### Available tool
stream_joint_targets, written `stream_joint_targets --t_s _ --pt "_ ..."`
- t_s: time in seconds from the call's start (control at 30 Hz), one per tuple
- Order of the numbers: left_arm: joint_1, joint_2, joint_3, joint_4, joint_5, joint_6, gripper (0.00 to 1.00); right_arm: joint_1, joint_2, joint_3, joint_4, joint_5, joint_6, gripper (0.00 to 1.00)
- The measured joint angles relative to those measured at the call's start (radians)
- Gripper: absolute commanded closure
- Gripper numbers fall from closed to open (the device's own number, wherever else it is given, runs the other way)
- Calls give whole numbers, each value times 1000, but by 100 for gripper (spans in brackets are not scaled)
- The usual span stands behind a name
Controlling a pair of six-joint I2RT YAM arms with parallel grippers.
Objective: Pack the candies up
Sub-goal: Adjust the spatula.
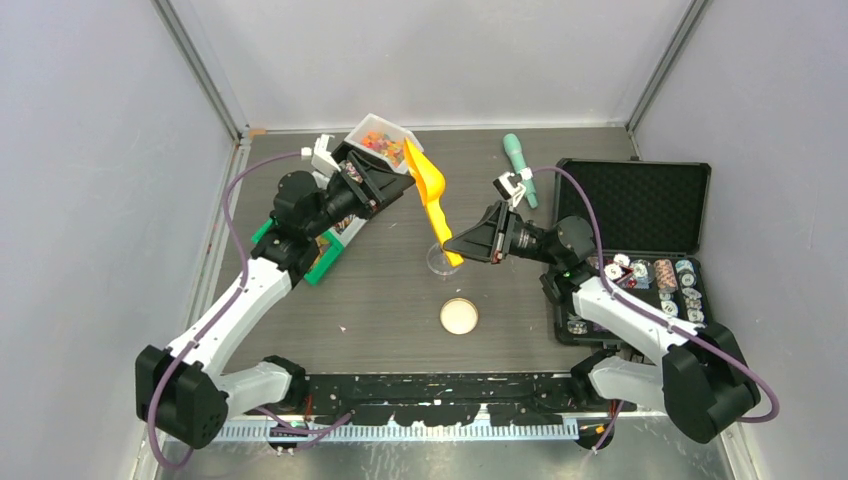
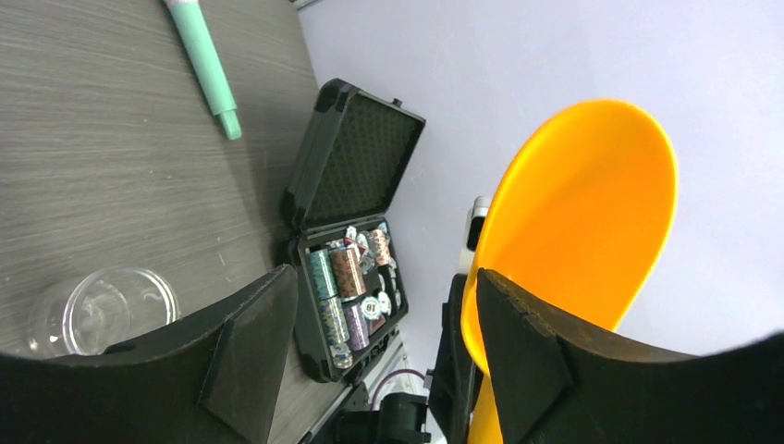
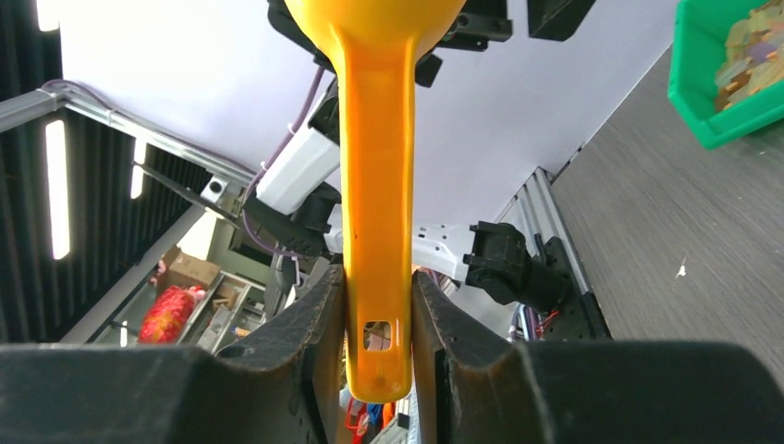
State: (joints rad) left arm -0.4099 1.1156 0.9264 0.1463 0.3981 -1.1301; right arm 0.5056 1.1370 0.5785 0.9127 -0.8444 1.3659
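Observation:
The candies (image 1: 378, 140) lie in a white bin (image 1: 392, 124) at the back of the table. An orange scoop (image 1: 432, 190) hangs tilted in the air, bowl up near the bin. My right gripper (image 3: 377, 277) is shut on the scoop's handle (image 3: 377, 240), high above a clear cup (image 1: 438, 262). My left gripper (image 1: 400, 178) stands open beside the scoop's bowl (image 2: 582, 203). The bowl's rim lies just beyond the tip of its right finger (image 2: 518, 342). The other finger (image 2: 254, 351) is well apart. No candy shows in the bowl.
A round cream lid (image 1: 459, 316) lies near the front. A teal pen (image 1: 518, 155) lies at the back. An open black case (image 1: 630, 190) with poker chips (image 2: 347, 287) stands right. A green bin (image 3: 730, 65) with yellowish pieces sits left, under my left arm.

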Motion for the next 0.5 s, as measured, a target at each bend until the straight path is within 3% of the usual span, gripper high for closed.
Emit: stream_joint_targets --t_s 0.27,0.5 --pt "0 45 -64 190 42 -99 32 29 35 -7 46 -7 26 92" --pt "1 69 -88 291 71 -153 72 43 42 -11 34 -5 17 90"
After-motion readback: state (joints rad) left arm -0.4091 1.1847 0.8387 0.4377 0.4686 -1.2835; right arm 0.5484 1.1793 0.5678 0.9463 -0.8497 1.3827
